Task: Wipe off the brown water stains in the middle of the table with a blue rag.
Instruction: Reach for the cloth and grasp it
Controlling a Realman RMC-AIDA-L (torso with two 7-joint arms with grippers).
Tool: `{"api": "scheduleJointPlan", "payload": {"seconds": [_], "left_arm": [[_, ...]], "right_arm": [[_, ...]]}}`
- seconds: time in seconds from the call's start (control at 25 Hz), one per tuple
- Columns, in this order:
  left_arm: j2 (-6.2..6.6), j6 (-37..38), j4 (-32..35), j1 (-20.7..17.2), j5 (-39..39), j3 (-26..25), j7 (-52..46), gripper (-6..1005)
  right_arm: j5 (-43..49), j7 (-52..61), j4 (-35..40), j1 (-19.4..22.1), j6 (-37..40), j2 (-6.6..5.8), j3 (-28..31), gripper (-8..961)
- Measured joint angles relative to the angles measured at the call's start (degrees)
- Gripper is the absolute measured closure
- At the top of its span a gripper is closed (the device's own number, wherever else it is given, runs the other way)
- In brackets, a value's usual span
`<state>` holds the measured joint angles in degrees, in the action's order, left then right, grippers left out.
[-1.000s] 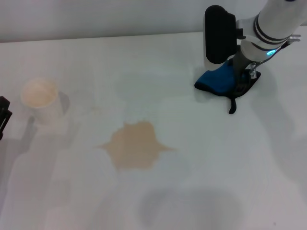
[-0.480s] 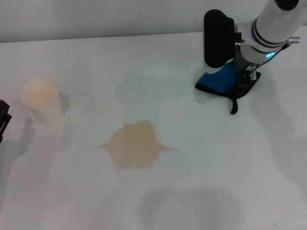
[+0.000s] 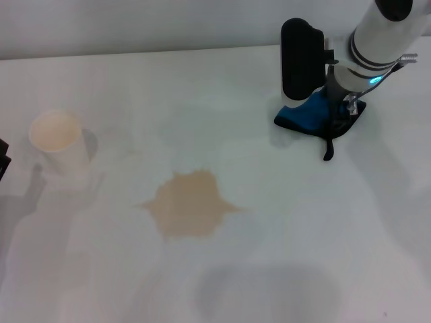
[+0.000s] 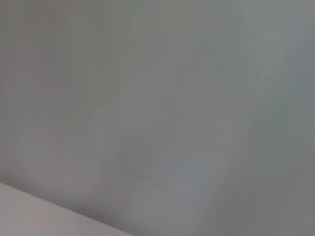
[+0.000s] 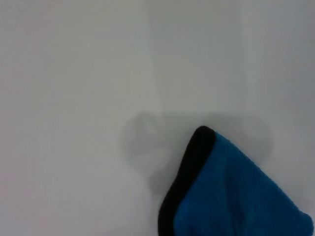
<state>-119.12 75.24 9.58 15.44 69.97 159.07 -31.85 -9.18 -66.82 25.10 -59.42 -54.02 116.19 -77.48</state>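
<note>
Right gripper (image 3: 335, 108) reaches steeply down onto the blue rag (image 3: 306, 113) (far right)

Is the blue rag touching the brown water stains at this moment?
Apart. The head view shows the blue rag under the right gripper, with bare table separating it from the brown water stains.

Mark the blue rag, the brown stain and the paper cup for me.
blue rag (image 3: 304, 116): head view, on the bare blue cloth left of the right arm.
brown water stains (image 3: 188, 205): head view, middle of the tan blotch.
paper cup (image 3: 64, 151): head view, on its white side wall.
</note>
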Motion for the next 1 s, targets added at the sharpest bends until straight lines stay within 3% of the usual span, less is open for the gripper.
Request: {"api": "scheduleJointPlan", "payload": {"seconds": [0.32, 1.0], "left_arm": [[0.03, 0.2, 0.1, -0.1, 0.5, 0.0, 0.0, 106], [-0.06, 0.3, 0.3, -0.6, 0.7, 0.1, -0.1, 107]], "right_arm": [[-0.1, 0.0, 0.0, -0.3, -2.5, -0.05, -0.1, 365], [0.2, 2.1, 0.1, -0.4, -2.3, 0.0, -0.6, 466]]}}
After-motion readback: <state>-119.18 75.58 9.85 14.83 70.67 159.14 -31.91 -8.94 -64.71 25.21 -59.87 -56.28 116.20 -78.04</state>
